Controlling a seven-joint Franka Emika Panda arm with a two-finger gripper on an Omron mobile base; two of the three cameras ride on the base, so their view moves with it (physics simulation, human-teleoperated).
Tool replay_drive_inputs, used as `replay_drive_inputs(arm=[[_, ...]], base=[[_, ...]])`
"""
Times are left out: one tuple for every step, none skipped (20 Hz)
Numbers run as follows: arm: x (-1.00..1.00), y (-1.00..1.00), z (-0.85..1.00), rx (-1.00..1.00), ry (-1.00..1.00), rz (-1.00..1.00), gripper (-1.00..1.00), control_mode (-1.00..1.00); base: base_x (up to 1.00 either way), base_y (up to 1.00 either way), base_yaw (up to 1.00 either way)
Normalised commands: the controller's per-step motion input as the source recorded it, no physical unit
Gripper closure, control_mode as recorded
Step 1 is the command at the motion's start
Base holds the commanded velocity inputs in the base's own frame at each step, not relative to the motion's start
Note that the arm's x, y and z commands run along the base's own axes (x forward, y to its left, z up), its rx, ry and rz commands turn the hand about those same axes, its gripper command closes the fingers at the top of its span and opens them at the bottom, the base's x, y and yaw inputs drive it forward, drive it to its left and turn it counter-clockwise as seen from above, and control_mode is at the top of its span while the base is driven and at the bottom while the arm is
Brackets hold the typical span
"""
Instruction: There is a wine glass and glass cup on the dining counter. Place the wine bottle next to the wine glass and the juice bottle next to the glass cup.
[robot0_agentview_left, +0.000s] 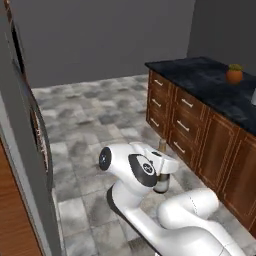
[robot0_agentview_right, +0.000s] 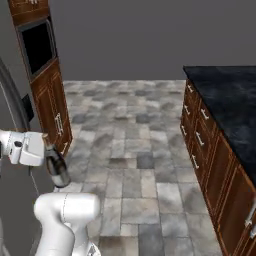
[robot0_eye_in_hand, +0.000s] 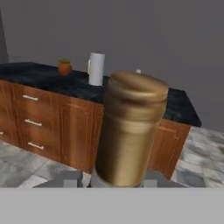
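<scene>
Right base view: hand (robot0_agentview_right: 50, 152) grips wine bottle (robot0_agentview_right: 57, 170), open floor (robot0_agentview_right: 135, 150) beside dining counter (robot0_agentview_right: 230, 100).

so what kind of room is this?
Most likely a kitchen: a black marbled dining counter on wooden drawer cabinets, a built-in oven in a tall cabinet, and a grey tiled floor.

No readable text anywhere here. The wine bottle (robot0_agentview_right: 58, 170) doesn't show any lettering you can make out, and the counter (robot0_agentview_left: 215, 87) and its drawers carry no labels, brands or numbers either.
</scene>
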Motion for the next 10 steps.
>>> replay_drive_inputs(arm=[[0.00, 0.00, 0.00, 0.00, 0.00, 0.00, 1.00, 1.00], [0.00, 0.00, 0.00, 0.00, 0.00, 0.00, 1.00, 1.00], [0.00, 0.00, 0.00, 0.00, 0.00, 0.00, 1.00, 1.00], [0.00, 0.00, 0.00, 0.00, 0.00, 0.00, 1.00, 1.00], [0.00, 0.00, 0.00, 0.00, 0.00, 0.00, 1.00, 1.00], [0.00, 0.00, 0.00, 0.00, 0.00, 0.00, 1.00, 1.00], [0.00, 0.00, 0.00, 0.00, 0.00, 0.00, 1.00, 1.00], [0.00, 0.00, 0.00, 0.00, 0.00, 0.00, 1.00, 1.00], [0.00, 0.00, 0.00, 0.00, 0.00, 0.00, 1.00, 1.00], [0.00, 0.00, 0.00, 0.00, 0.00, 0.00, 1.00, 1.00]], base=[[0.00, 0.11, -0.92], [0.00, 0.11, -0.92], [0.00, 0.11, -0.93], [0.00, 0.10, -0.93], [0.00, 0.10, -0.93], [0.00, 0.10, -0.94], [0.00, 0.09, -0.95], [0.00, 0.09, -0.97], [0.00, 0.08, -0.97], [0.00, 0.08, -0.97]])
